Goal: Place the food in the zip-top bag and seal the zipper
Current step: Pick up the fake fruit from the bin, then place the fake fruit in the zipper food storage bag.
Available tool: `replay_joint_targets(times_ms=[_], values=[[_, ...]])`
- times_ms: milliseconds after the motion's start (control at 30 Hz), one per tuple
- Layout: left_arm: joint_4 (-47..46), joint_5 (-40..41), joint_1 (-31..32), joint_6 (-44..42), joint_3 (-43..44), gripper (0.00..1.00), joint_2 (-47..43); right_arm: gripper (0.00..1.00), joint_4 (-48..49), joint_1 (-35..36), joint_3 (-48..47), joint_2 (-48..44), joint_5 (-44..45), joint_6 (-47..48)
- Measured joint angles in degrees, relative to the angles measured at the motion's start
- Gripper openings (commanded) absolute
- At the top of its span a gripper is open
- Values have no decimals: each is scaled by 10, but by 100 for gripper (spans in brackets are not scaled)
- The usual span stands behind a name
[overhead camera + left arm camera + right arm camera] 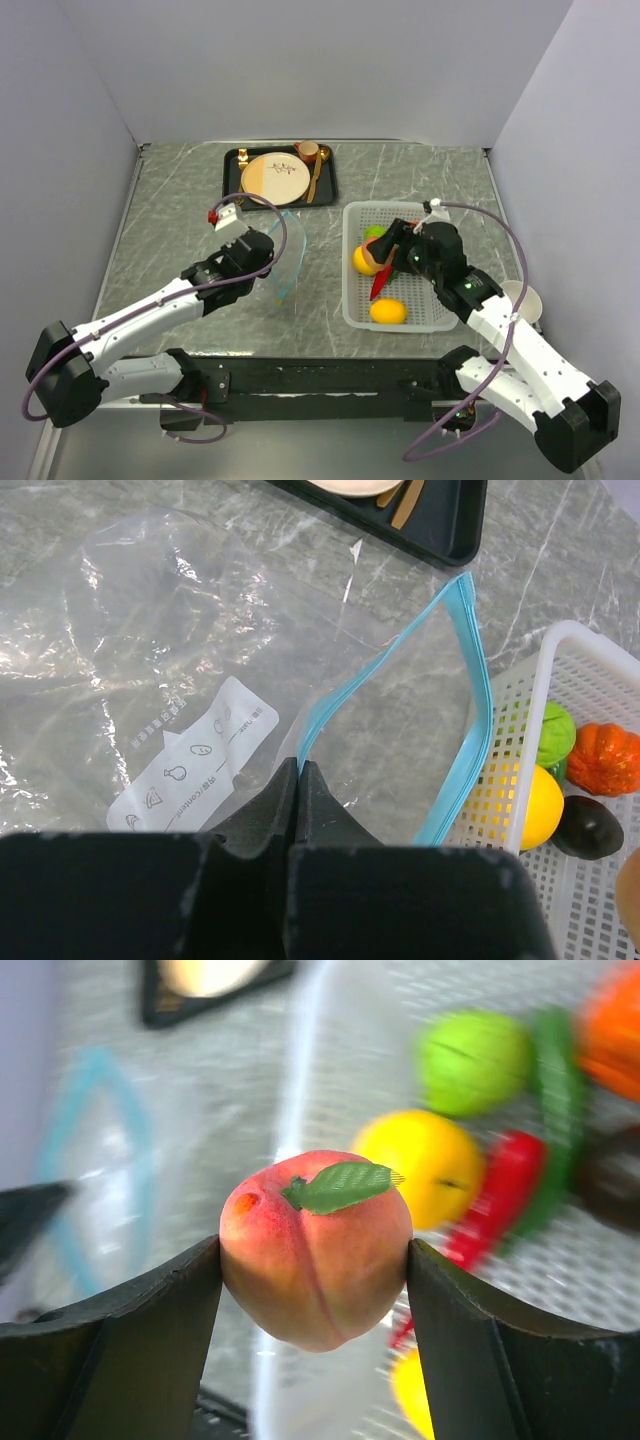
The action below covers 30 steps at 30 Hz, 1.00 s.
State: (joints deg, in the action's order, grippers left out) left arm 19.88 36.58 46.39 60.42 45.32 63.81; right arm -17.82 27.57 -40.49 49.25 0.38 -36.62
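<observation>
The left pincer is pressed together on the edge of the clear, floppy plastic zip-top bag, pinching it at the thin light blue zipper. Beyond its tips the strip parts into two runs, so the mouth gapes open. The bag's body, with its white label, lies to that pincer's left on the grey marbled tabletop.

The right pincer is clamped on the orange toy peach, one jaw on each flank, held over the white rectangular mesh basket. Beyond this pincer, in the basket, lie a yellow lemon, a green lime, a red chili and a green chili. A second lemon sits nearer the arm's base. The bag's open mouth stands off to this pincer's left, apart from it.

No food shows inside the bag, so the task looks barely begun. The peach is gripped but not delivered, the other pieces remain in the basket, and the zipper is unsealed.
</observation>
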Motion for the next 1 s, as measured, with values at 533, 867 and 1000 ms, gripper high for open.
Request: replay_joint_targets(times_ms=[533, 867, 1000], values=[[-19, -37, 2, -23, 2, 1, 37, 37, 193, 132, -61, 213, -114, -35], [-21, -38, 2, -23, 9, 1, 37, 37, 231, 156, -113, 296, -134, -40], [-20, -37, 2, -23, 9, 1, 37, 37, 223, 158, -130, 316, -123, -39]])
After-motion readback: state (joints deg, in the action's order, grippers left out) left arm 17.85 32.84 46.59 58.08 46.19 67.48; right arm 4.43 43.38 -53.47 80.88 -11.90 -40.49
